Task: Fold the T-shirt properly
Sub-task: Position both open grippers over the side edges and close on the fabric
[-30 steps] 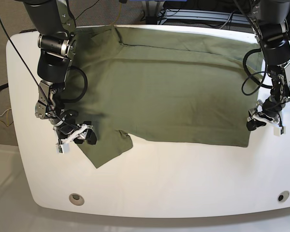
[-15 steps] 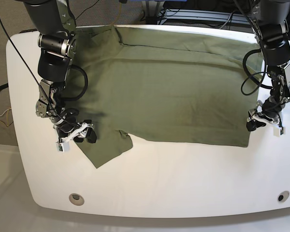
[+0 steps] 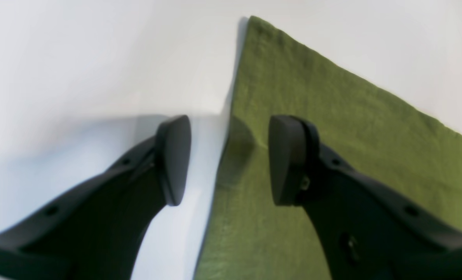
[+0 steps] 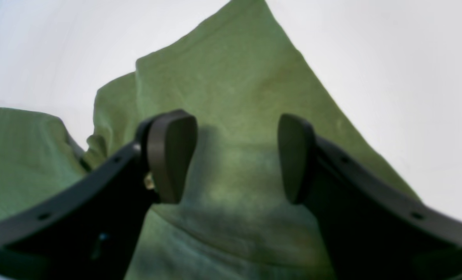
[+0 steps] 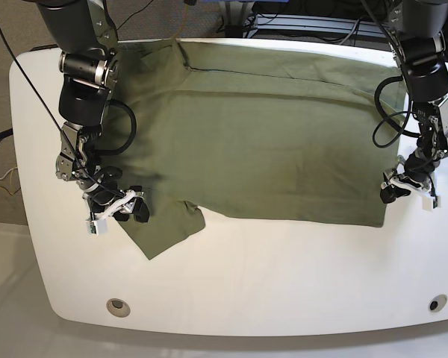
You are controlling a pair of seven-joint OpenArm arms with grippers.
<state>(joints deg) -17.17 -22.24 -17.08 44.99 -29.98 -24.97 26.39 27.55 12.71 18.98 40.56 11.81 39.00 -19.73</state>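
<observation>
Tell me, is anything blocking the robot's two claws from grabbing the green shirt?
Nothing visible is. The left gripper hangs open straddling the side edge of the T-shirt, one finger over cloth, one over the bare table. The right gripper hangs open directly over the sleeve.

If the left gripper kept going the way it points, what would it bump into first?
Probably the side edge of the T-shirt on the white table. The open left gripper straddles that edge, one finger over cloth, one over bare table, though its height is unclear.
</observation>
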